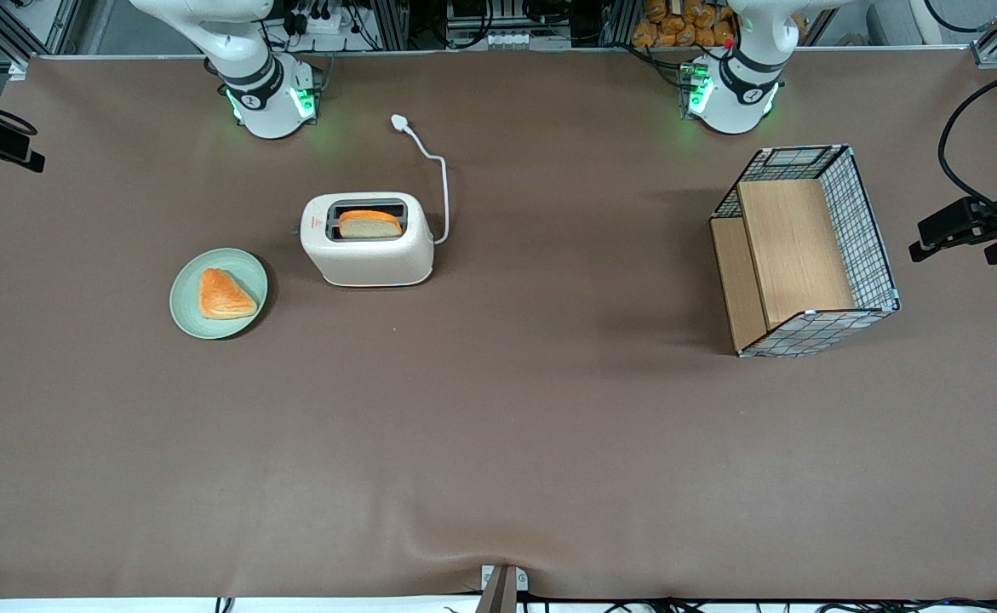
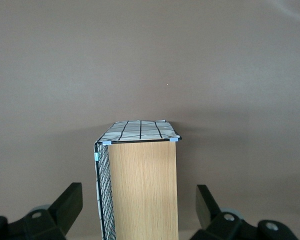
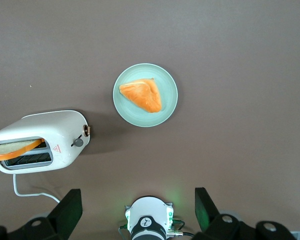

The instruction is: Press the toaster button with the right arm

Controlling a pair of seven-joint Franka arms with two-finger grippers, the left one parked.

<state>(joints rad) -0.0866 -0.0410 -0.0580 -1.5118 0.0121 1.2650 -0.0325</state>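
The cream-white toaster (image 1: 368, 247) stands on the brown table with a slice of bread (image 1: 370, 223) in one slot. It also shows in the right wrist view (image 3: 45, 137). The grey toaster button (image 3: 78, 142) juts from the narrow end face that faces the green plate (image 1: 191, 298). The right arm's base (image 1: 268, 102) stands farther from the front camera than the toaster. My right gripper (image 3: 137, 200) hangs high above the table over its own base, well apart from the toaster. It is open wide and empty. It is at the left edge of the front view.
The green plate (image 3: 167, 107) holds a triangular piece of bread (image 1: 224, 295) beside the toaster. The toaster's white cord and plug (image 1: 399, 122) lie toward the arm bases. A wire basket with wooden boards (image 1: 805, 247) lies toward the parked arm's end.
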